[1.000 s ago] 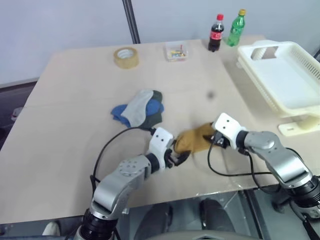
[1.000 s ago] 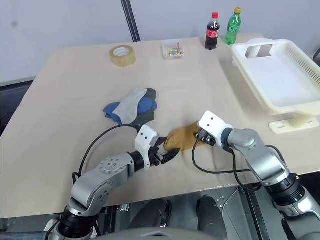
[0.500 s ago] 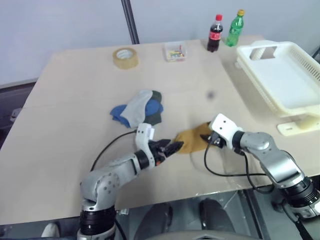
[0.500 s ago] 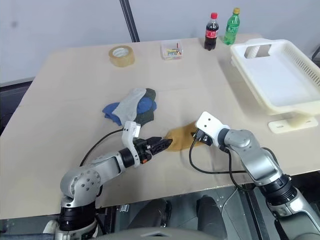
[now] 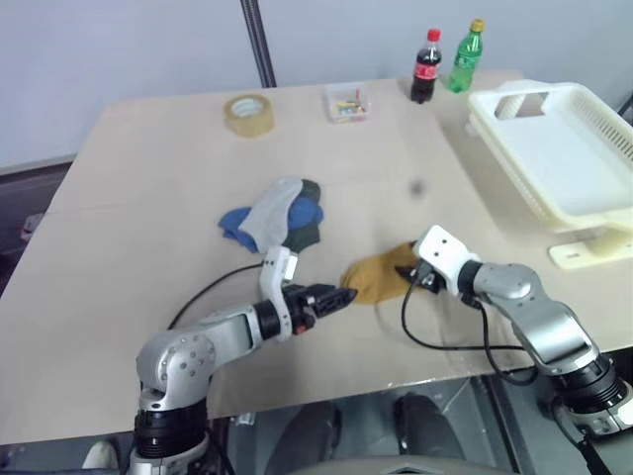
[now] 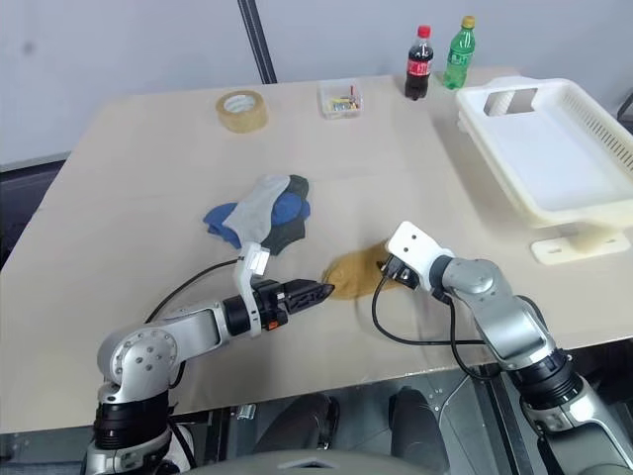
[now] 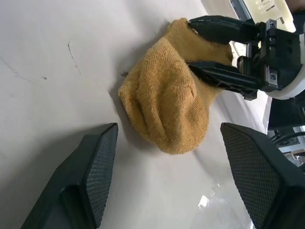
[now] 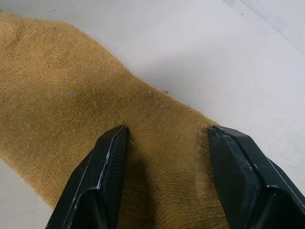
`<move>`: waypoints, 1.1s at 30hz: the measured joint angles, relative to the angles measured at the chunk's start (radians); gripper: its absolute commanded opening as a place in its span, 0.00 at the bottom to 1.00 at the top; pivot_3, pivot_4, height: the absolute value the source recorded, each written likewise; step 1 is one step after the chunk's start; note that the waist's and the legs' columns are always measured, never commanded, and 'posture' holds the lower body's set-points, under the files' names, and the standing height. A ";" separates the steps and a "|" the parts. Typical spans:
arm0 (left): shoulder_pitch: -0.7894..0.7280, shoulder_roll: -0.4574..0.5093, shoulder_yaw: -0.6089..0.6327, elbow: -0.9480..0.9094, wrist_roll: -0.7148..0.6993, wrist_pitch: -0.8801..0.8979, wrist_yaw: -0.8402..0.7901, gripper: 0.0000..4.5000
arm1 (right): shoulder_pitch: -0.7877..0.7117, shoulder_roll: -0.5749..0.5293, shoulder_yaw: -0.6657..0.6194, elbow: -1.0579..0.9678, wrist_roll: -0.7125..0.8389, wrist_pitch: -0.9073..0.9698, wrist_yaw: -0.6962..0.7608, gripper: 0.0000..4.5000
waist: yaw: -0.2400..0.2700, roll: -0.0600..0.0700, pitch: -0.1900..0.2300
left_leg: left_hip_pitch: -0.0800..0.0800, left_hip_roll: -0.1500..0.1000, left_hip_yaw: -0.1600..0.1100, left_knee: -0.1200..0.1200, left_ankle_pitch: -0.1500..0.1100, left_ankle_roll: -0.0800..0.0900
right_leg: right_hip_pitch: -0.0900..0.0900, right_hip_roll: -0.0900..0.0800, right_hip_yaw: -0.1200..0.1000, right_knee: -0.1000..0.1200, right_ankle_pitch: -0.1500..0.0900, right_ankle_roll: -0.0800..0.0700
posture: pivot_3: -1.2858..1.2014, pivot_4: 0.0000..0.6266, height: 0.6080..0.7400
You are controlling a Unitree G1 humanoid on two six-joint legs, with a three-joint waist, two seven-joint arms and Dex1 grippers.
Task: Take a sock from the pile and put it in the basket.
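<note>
Light beige wooden table (image 5: 148, 198). On it: roll of tan packing tape (image 5: 248, 113), small clear plastic box (image 5: 348, 101) of coloured bits, red-capped cola bottle (image 5: 426, 66), green soda bottle (image 5: 468, 55), cream-white slotted plastic basket (image 5: 524, 163) at right edge, pile of blue, grey, white socks (image 5: 276, 217) mid-table, lone mustard-yellow knit sock (image 5: 381, 278) nearer the front edge.

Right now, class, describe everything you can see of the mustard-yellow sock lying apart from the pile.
The mustard-yellow sock is soft ribbed knit, crumpled and lying flat on the table, apart from the pile. The right gripper has its open fingers set on one end; the left gripper faces the other, open, not touching.
</note>
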 measured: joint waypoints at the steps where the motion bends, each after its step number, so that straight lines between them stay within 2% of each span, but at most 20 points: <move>1: -0.011 -0.015 -0.009 0.017 0.007 -0.008 0.007 0.82 | 0.000 0.004 -0.001 0.000 -0.003 0.005 -0.001 0.62 | 0.004 0.000 -0.001 | 0.001 0.000 0.000 0.000 0.000 0.000 | 0.001 0.000 0.000 0.000 0.000 0.000 | 0.52 0.24 1.00; 7: -0.096 -0.148 -0.045 0.173 0.041 -0.061 0.045 0.82 | -0.001 0.027 0.000 0.008 -0.019 0.006 -0.001 0.62 | 0.028 0.000 -0.001 | 0.015 -0.001 -0.003 -0.001 -0.001 0.001 | 0.017 -0.001 -0.004 -0.005 0.000 0.000 | 0.52 0.24 1.00; 12: -0.150 -0.164 -0.042 0.271 0.034 -0.080 0.010 0.82 | -0.002 0.035 0.000 0.013 -0.025 0.005 0.011 0.62 | 0.025 0.000 -0.002 | 0.016 -0.001 -0.003 -0.001 0.000 0.000 | 0.017 -0.001 -0.004 -0.004 0.000 0.000 | 0.52 0.24 1.00; 19: -0.152 -0.212 0.078 0.354 -0.160 -0.012 -0.057 0.82 | -0.006 0.038 -0.001 0.021 -0.030 0.001 0.014 0.62 | 0.021 -0.001 -0.001 | 0.012 0.000 -0.003 -0.001 0.000 0.000 | 0.015 0.000 -0.003 -0.004 0.000 0.000 | 0.52 0.24 1.00; 26: -0.146 -0.229 0.124 0.344 -0.340 0.025 -0.072 0.82 | -0.006 0.041 -0.002 0.022 -0.033 0.001 0.012 0.62 | 0.021 -0.001 -0.001 | 0.012 0.000 -0.003 -0.001 0.000 0.000 | 0.015 0.000 -0.003 -0.005 0.000 0.000 | 0.52 0.24 1.00; 33: -0.127 -0.233 0.093 0.338 -0.362 0.016 -0.035 0.82 | -0.006 0.045 -0.002 0.022 -0.036 0.002 0.011 0.62 | 0.021 -0.002 -0.001 | 0.013 0.000 -0.003 -0.001 0.000 0.000 | 0.015 0.000 -0.003 -0.005 0.000 0.000 | 0.52 0.24 1.00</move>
